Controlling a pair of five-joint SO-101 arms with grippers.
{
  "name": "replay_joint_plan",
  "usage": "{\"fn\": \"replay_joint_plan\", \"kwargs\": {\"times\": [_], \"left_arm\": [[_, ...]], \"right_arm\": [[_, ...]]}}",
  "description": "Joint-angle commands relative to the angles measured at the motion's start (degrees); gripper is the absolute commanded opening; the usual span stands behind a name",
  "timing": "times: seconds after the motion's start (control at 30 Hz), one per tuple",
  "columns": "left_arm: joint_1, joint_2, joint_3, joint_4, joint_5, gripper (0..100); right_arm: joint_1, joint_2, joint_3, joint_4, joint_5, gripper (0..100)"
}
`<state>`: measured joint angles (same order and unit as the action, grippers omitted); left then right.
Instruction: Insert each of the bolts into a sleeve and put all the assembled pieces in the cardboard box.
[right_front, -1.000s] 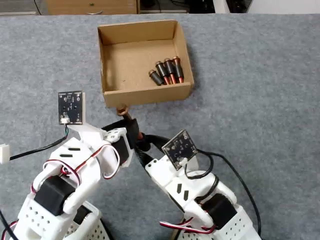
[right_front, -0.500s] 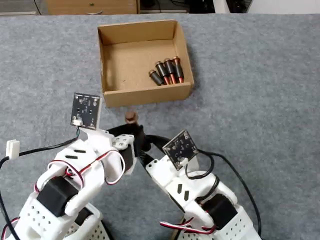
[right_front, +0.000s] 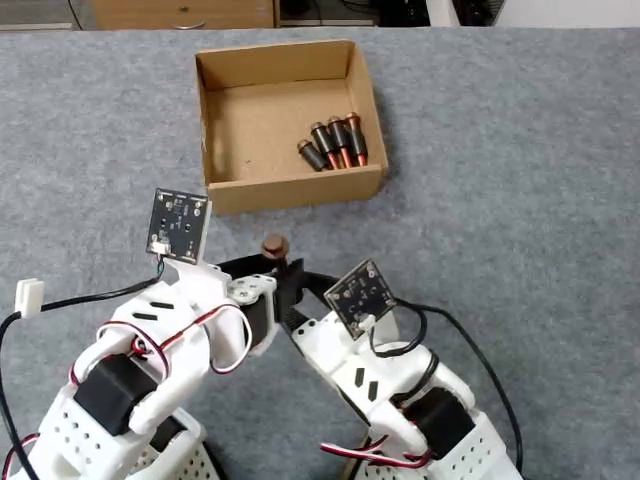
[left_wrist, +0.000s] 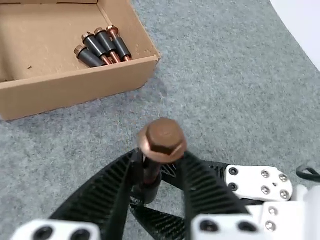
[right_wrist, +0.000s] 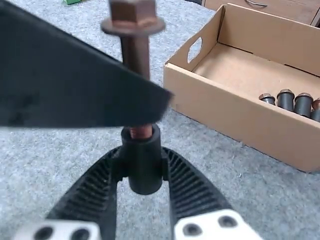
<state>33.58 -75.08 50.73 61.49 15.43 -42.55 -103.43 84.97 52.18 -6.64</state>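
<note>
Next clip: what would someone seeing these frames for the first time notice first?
First, the copper bolt, standing upright between the left gripper's opening jaws just in front of the cardboard box. Its shaft enters the black sleeve, which is gripped by the right gripper below. Next, the four assembled pieces lying side by side inside the box, near its right wall in the high view.

No writing, number or sign could be read. The two small circuit boards (right_front: 179, 223) near the cardboard box (right_front: 293, 189) carried marks too fine to make out.
</note>
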Motion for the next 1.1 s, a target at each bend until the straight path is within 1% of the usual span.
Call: {"fn": "replay_joint_plan", "kwargs": {"times": [0.0, 0.57, 0.73, 1.07], "left_arm": [[1.05, -0.31, -2.46, 0.18, -0.35, 18], [0.62, -0.40, -2.46, 0.26, -0.35, 18], [-2.64, -0.40, -2.46, 1.41, -0.44, 18], [-2.81, -0.40, -2.73, 1.05, -0.44, 18]], "right_arm": [[-0.04, -8.75, -2.33, 0.18, 0.35, 0.1], [0.04, -8.66, -2.86, 0.26, 0.44, 0.1], [-0.04, -8.66, -5.49, 2.90, 0.44, 0.1], [-0.13, -8.84, -8.40, 3.16, 0.44, 0.1]]}}
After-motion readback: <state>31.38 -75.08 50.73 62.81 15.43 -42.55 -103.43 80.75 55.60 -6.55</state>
